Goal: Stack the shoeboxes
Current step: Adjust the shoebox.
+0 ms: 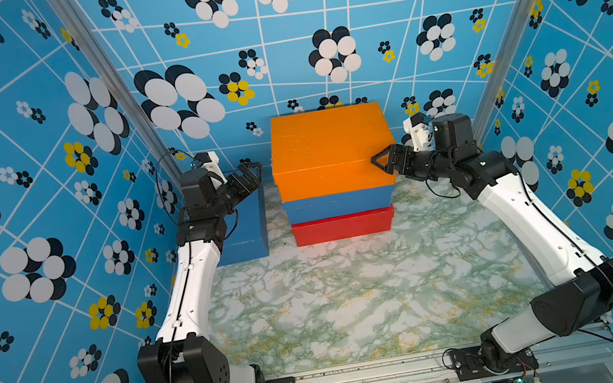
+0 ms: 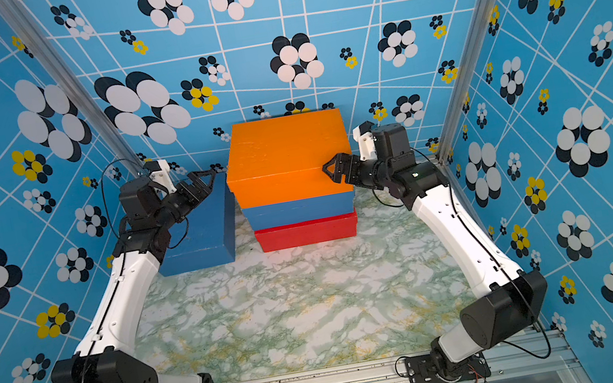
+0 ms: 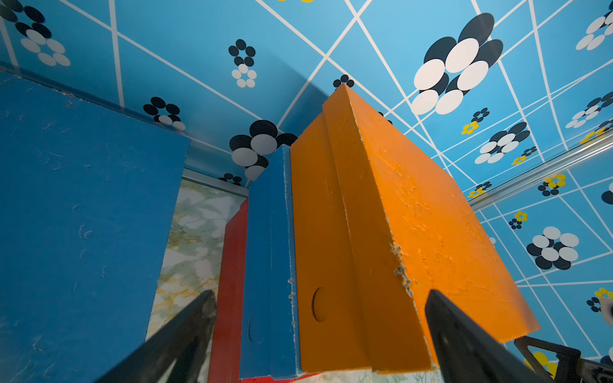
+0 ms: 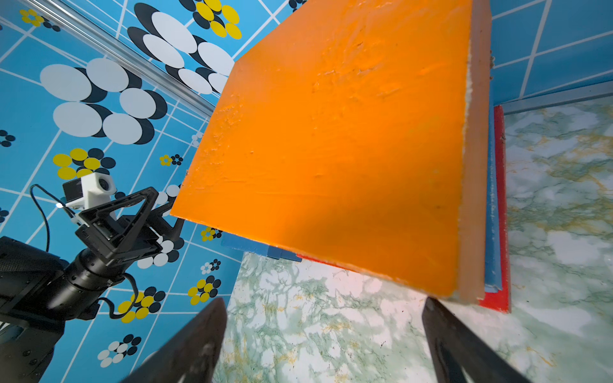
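Note:
Three shoeboxes stand stacked at the back middle: an orange one (image 1: 329,150) (image 2: 286,158) on top, a blue one (image 1: 338,204) under it, a red one (image 1: 344,227) at the bottom. A second blue shoebox (image 1: 247,227) (image 2: 202,231) lies on the table just left of the stack, partly under my left arm. My left gripper (image 1: 251,172) (image 3: 318,295) hovers open above that box, facing the stack's left end without touching it. By the orange lid's near right corner my right gripper (image 1: 382,161) (image 4: 325,302) is open with only tabletop between its fingers.
The green marbled tabletop (image 1: 336,301) stretches from the stack to the front rail (image 1: 369,376). Flower-patterned blue walls close in at the left, the right and the back, with aluminium posts (image 1: 119,89) at the back corners. The stack sits close to the back wall.

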You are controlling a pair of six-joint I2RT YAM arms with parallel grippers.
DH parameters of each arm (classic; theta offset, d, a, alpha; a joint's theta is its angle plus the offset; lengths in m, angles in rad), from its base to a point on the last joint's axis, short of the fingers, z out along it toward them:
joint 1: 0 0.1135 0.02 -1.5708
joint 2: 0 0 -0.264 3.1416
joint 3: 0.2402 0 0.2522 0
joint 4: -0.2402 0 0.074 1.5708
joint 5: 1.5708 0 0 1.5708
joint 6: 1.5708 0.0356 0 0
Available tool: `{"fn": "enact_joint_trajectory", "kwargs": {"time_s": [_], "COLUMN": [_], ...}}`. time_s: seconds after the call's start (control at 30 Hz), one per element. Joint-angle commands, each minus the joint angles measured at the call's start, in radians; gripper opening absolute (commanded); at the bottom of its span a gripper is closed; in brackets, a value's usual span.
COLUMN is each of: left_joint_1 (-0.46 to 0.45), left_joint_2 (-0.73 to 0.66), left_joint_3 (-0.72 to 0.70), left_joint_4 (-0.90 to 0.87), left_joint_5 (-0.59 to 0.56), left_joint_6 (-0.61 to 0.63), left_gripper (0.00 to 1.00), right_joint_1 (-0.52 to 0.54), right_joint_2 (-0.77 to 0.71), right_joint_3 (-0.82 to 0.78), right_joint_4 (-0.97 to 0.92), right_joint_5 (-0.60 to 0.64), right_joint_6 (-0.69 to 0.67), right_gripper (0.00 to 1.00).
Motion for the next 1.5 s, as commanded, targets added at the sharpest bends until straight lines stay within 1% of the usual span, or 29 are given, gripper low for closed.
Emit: {"fn": "enact_joint_trajectory", "kwargs": {"time_s": [0.0, 0.53, 0.67, 0.83, 0.93, 1.1, 1.23, 1.37, 1.47], "left_joint_1": [0.013, 0.025, 0.032, 0.055, 0.07, 0.107, 0.12, 0.134, 0.136], "left_joint_2": [-0.024, -0.027, -0.031, -0.005, 0.017, 0.045, 0.068, 0.119, 0.139], "left_joint_3": [-0.015, -0.021, -0.024, -0.042, -0.051, -0.061, -0.086, -0.076, -0.078], "left_joint_4": [0.003, 0.007, 0.004, 0.007, -0.023, -0.106, -0.149, -0.195, -0.194], "left_joint_5": [-0.006, -0.005, -0.007, -0.017, -0.064, -0.144, -0.212, -0.235, -0.252], "left_joint_6": [0.016, 0.011, 0.014, -0.004, -0.009, -0.034, -0.046, -0.054, -0.056], "left_gripper": [0.99, 1.0, 1.0, 0.99, 0.99, 1.0, 1.0, 0.99, 0.99], "right_joint_1": [-0.006, -0.023, -0.021, -0.021, -0.021, -0.021, -0.021, -0.021, -0.021], "right_joint_2": [0.018, 0.042, 0.013, -0.072, -0.112, -0.18, -0.208, -0.218, -0.228], "right_joint_3": [0.029, 0.061, 0.03, -0.052, -0.056, -0.129, -0.17, -0.213, -0.237], "right_joint_4": [-0.001, -0.019, -0.012, 0.006, -0.013, -0.029, -0.028, -0.015, -0.013], "right_joint_5": [0.011, -0.002, -0.04, -0.04, -0.038, -0.024, -0.004, -0.012, -0.006], "right_joint_6": [-0.01, -0.024, -0.016, -0.021, -0.037, -0.055, -0.066, -0.064, -0.075], "right_gripper": [0.94, 0.94, 0.94, 0.94, 0.94, 0.94, 0.95, 0.95, 0.95]}}
